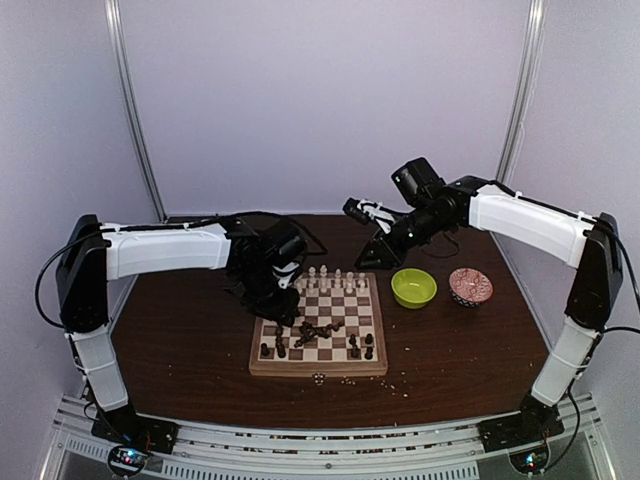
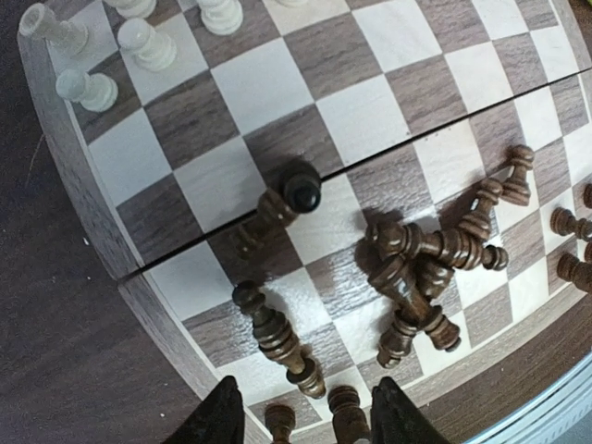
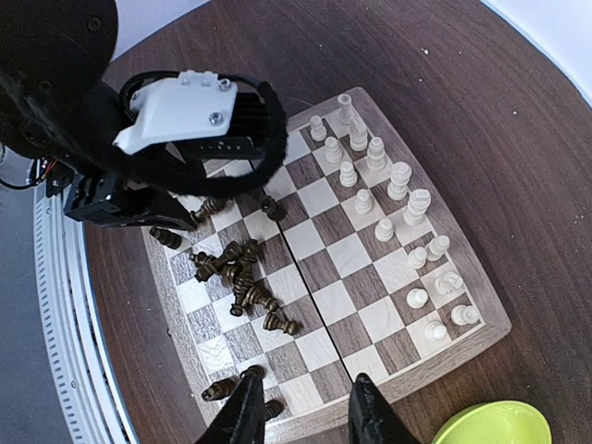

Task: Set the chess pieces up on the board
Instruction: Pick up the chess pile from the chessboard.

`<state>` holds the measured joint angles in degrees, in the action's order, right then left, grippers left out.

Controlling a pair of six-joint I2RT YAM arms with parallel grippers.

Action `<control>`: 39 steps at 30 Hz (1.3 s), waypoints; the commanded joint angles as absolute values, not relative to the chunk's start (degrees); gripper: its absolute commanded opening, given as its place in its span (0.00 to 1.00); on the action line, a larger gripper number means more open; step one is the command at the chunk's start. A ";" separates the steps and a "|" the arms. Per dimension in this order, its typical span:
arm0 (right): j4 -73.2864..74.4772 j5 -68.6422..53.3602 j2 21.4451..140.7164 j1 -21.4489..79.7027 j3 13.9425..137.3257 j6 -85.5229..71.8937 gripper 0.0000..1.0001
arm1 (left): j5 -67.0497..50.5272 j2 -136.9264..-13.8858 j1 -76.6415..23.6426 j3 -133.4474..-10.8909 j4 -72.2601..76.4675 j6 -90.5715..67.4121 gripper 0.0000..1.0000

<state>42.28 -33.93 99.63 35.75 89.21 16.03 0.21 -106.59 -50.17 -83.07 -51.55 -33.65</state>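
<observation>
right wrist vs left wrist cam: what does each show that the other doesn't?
Right wrist only: the lime-green bowl, the left arm hanging over the board, the white pieces in their full rows, and its own open right hand.
Left wrist only: the left hand, fingertips apart, gripping nothing.
Both: the board and the heap of toppled dark pieces.

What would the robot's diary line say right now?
left jaws: open, above toppled dark pieces | right jaws: open, empty, raised, facing board | white pieces: standing along far edge
</observation>
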 commanded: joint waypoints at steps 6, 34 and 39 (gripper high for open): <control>41.18 -36.11 97.85 35.77 88.41 15.94 0.33 | 1.17 -110.25 -52.18 -83.85 -54.54 -35.93 0.47; 41.81 -36.36 99.47 35.77 88.85 16.18 0.32 | 3.57 -112.22 -50.27 -81.26 -54.35 -29.74 0.26; 42.00 -36.65 99.93 35.77 89.03 16.09 0.31 | 3.31 -112.07 -50.27 -80.88 -54.40 -27.50 0.24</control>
